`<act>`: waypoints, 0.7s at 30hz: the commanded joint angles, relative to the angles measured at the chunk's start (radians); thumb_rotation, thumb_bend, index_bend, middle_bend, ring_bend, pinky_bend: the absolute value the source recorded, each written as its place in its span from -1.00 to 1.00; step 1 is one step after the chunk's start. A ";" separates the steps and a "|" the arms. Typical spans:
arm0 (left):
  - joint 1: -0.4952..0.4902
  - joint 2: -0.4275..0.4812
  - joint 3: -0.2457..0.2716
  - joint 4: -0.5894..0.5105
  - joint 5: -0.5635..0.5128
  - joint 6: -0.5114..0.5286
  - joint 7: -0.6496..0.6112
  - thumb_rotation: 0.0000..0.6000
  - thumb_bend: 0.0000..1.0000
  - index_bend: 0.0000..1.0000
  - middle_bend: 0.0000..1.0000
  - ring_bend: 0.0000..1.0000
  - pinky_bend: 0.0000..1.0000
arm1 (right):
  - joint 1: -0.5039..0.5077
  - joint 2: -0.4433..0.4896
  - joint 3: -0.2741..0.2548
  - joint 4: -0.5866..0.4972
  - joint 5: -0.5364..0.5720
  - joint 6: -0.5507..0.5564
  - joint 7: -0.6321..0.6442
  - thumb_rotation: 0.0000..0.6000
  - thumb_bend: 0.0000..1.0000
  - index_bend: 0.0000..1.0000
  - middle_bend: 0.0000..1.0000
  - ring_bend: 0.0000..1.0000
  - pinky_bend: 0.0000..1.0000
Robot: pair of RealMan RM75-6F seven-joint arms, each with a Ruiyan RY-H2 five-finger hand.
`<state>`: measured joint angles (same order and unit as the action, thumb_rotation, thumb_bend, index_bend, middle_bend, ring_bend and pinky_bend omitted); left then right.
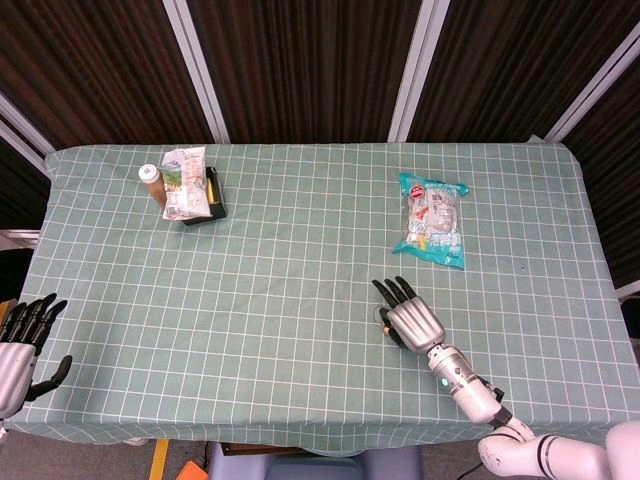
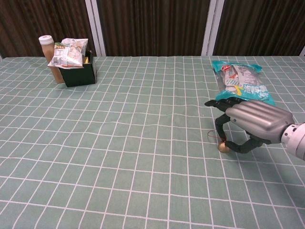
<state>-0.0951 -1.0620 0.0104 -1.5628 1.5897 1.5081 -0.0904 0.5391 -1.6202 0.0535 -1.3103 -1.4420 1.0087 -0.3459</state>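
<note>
The right hand is arching palm-down over a small gold ball that is lying on the green checked tablecloth; its dark fingers are curling down around the ball, with the thumb reaching in low from the near side, and both appear to be touching it, though the ball is sitting on the cloth rather than being lifted, so I cannot tell whether it is truly gripped. A thin red loop is trailing from the ball just to its left. Just beyond the hand, a teal snack bag is lying flat. Well apart, at the far left corner, a black box is holding snack packets, with a capped brown bottle standing beside it. The left hand is hanging at the table's near left edge, fingers spread and holding nothing.
</note>
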 commanded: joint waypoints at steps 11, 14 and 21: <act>0.002 0.001 -0.003 0.000 -0.003 0.001 0.008 1.00 -0.17 -1.00 -1.00 -1.00 -0.99 | 0.023 0.008 0.037 -0.113 -0.036 0.054 0.081 1.00 0.17 0.47 -0.75 -1.00 -1.00; 0.005 0.002 -0.007 -0.003 -0.008 0.006 0.012 1.00 -0.17 -1.00 -1.00 -1.00 -1.00 | 0.045 -0.010 0.059 -0.119 -0.052 0.064 0.078 1.00 0.17 0.47 -0.74 -1.00 -1.00; 0.006 0.005 -0.005 0.002 -0.007 0.004 0.000 1.00 -0.17 -1.00 -1.00 -1.00 -0.99 | -0.011 0.097 0.019 -0.182 -0.038 0.105 0.069 1.00 0.17 0.47 -0.74 -1.00 -1.00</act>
<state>-0.0879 -1.0571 0.0039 -1.5617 1.5817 1.5146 -0.0904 0.5470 -1.5536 0.0887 -1.4636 -1.4810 1.0991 -0.2869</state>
